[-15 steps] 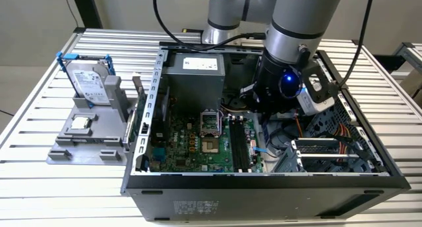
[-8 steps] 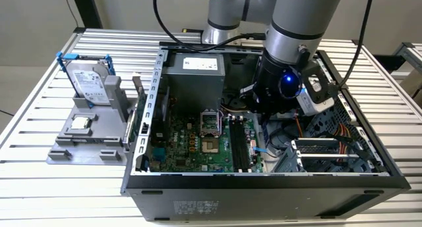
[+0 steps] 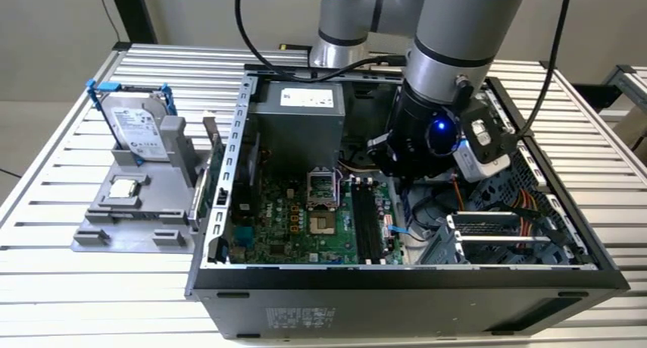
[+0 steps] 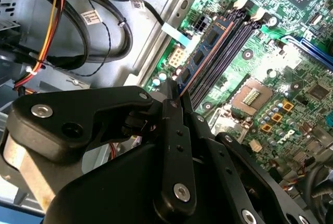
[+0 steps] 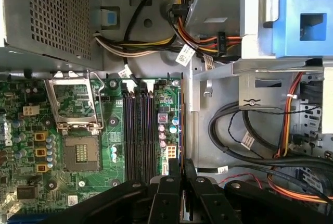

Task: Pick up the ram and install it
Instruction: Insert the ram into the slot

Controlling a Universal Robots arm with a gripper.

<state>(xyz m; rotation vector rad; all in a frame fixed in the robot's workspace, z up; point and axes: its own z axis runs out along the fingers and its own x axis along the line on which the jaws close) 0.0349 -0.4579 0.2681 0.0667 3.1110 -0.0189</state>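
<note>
Ram point(image 4: 208, 52) clamped in fingers point(image 4: 174, 109) over motherboard slots point(image 5: 139, 135), cables point(image 5: 244, 140) alongside

Ram point(image 4: 208, 52) near end hidden behind black gripper point(image 4: 179, 96) fingers in the second wrist view; edge-on sliver point(image 5: 181, 130) in the first. Fingertip contact obscured. Exterior view: gripper housing covers fingertips.

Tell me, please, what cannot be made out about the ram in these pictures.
- Second wrist view: the gripper covers the ram's near end, so seating depth is unclear.
- First wrist view: the ram is edge-on, hiding its faces.
- Exterior view: the gripper blocks the ram.
</note>
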